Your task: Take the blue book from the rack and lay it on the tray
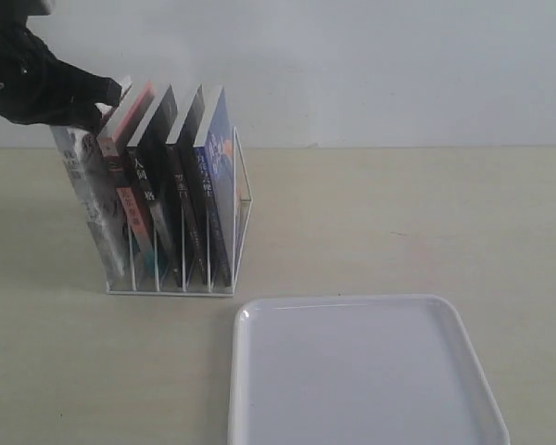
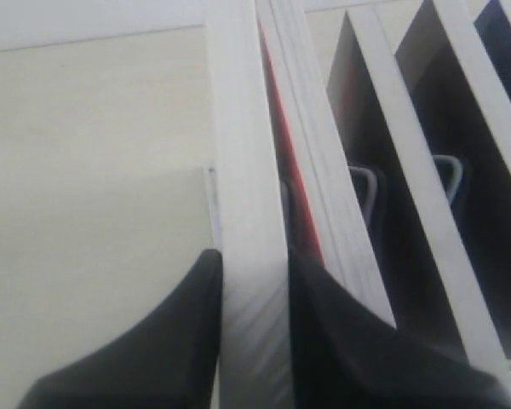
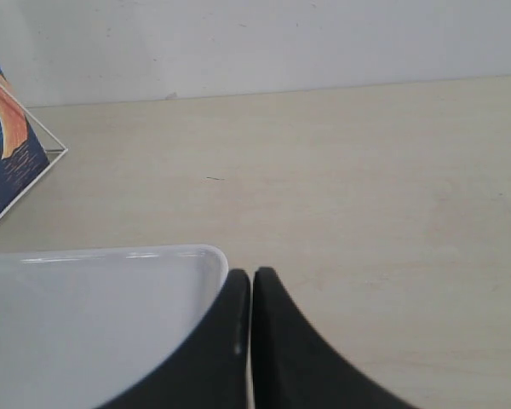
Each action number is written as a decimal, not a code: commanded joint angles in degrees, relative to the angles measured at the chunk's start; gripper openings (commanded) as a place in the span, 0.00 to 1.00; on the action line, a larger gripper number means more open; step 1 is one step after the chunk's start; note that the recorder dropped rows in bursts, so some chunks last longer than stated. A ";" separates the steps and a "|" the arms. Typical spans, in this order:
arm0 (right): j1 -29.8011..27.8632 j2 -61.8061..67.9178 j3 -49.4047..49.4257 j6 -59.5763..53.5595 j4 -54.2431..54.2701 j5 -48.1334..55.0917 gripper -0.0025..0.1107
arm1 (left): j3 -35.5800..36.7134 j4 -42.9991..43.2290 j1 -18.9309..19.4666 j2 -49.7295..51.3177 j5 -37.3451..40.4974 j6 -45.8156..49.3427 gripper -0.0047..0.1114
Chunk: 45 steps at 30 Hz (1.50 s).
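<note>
The left pincer (image 2: 254, 277) is at the target. Its two fingers are clenched on the top edge of the grey book (image 1: 85, 190), the leftmost one, pressing its page block from both sides. This looks like a way to draw that book up out of the rack (image 1: 245, 199). The blue book (image 1: 221, 171) stands nearly upright in the rightmost slot, its crescent cover facing the open side, so it can be reached from the right without disturbing its neighbours. The tray (image 1: 352, 375) lies flat on the surface (image 1: 408, 222) just in front of the rack and to its right, a short carry away. The right pincer (image 3: 251, 294) hangs by the tray's corner, fingers pressed together on nothing; it would have to release before taking the spine.
</note>
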 commanded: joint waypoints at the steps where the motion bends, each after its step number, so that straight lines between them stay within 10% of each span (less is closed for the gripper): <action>1: -0.32 -0.26 -0.07 0.10 -0.29 -0.45 0.02 | -0.30 0.43 -0.09 -5.06 -1.60 -1.57 0.08; 45: -0.32 -0.26 -0.07 0.10 -0.29 -0.45 0.02 | -0.30 0.43 -0.20 -3.14 -2.30 -2.99 0.08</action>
